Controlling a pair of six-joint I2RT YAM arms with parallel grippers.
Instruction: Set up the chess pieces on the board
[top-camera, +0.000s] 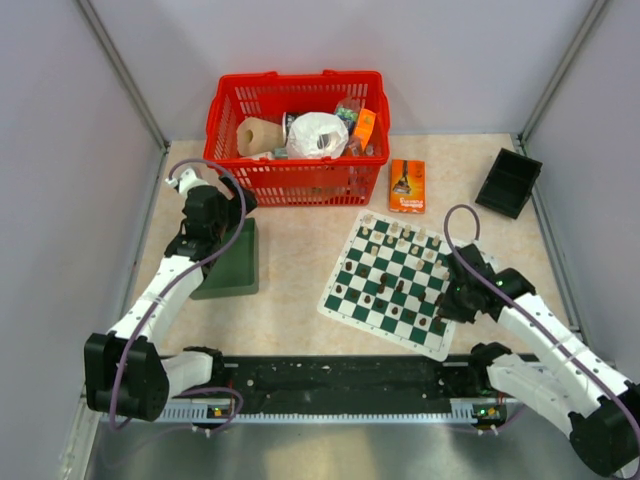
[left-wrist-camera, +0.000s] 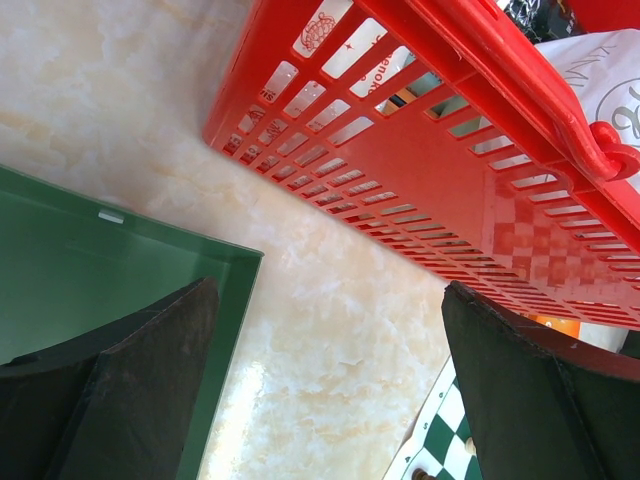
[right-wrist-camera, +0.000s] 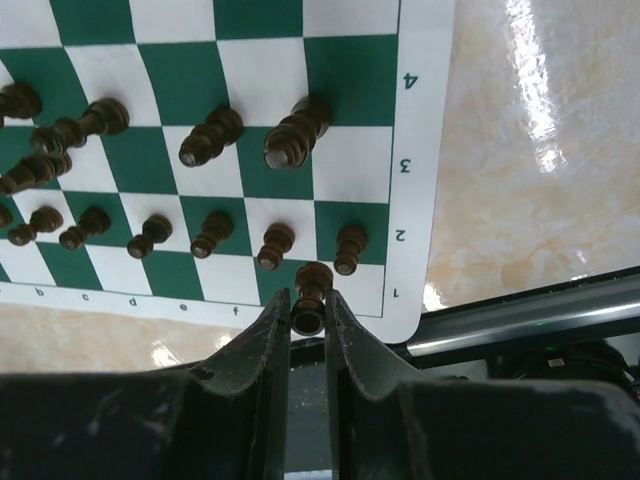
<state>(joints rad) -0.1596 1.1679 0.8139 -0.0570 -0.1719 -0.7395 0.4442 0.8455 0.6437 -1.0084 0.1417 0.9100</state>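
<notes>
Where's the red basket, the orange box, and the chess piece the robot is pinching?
red basket (top-camera: 300, 183): top view, its front wall.
orange box (top-camera: 406, 186): top view, middle of its top face.
dark chess piece (right-wrist-camera: 313, 283): right wrist view, its middle.

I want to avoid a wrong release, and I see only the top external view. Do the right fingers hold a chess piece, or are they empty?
Observer: The right wrist view shows the right fingers shut on one dark piece.
Operator: Over which part of the board is it?
Observer: Over the row marked 1, one column past the letter f, at the edge of the board. I cannot tell whether the piece touches the board.
Operator: And the left fingers?
Observer: In the left wrist view the left fingers stand wide open and empty, above a corner of the green tray.
</notes>
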